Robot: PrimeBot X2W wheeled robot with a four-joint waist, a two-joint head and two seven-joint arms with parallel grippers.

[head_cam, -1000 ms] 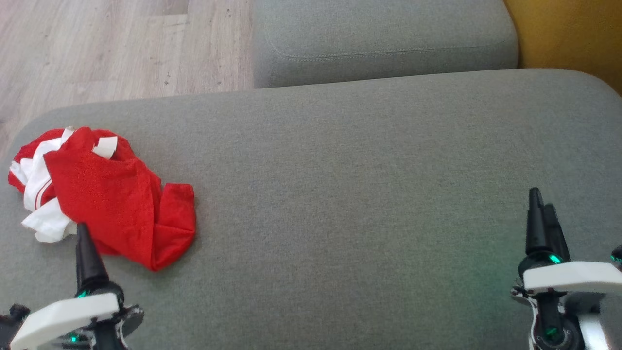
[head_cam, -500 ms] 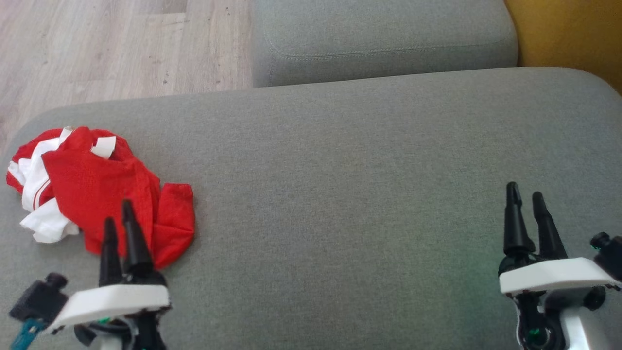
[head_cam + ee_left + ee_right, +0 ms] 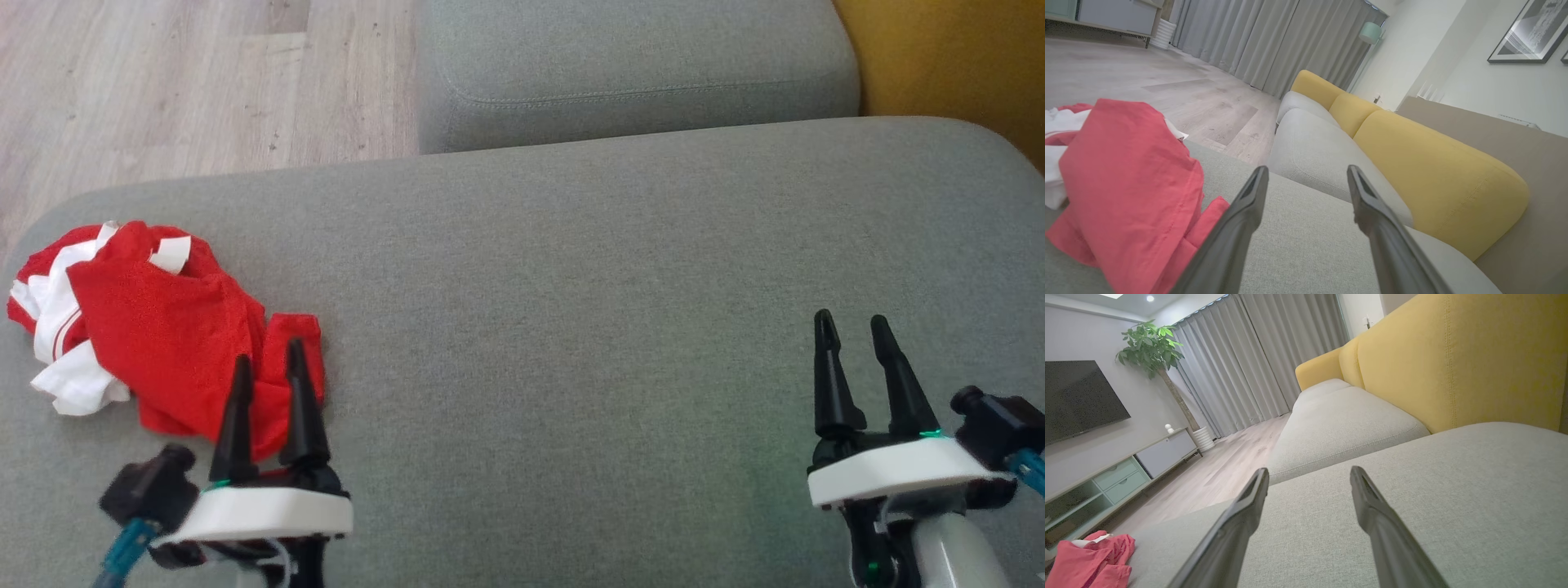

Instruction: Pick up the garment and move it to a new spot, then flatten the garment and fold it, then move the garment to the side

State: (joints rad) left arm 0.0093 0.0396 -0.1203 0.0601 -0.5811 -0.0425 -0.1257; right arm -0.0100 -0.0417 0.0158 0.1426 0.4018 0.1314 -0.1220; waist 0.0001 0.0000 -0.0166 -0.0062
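Garment [image 3: 163,327] (crumpled, red and white) lies just beside left fingers [image 3: 235,425].

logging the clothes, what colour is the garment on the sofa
The garment is red with white trim and stripes, seen best in the head view.

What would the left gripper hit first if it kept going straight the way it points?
Probably the grey seat cushion; the left gripper points just past the red garment, though depth is unclear.
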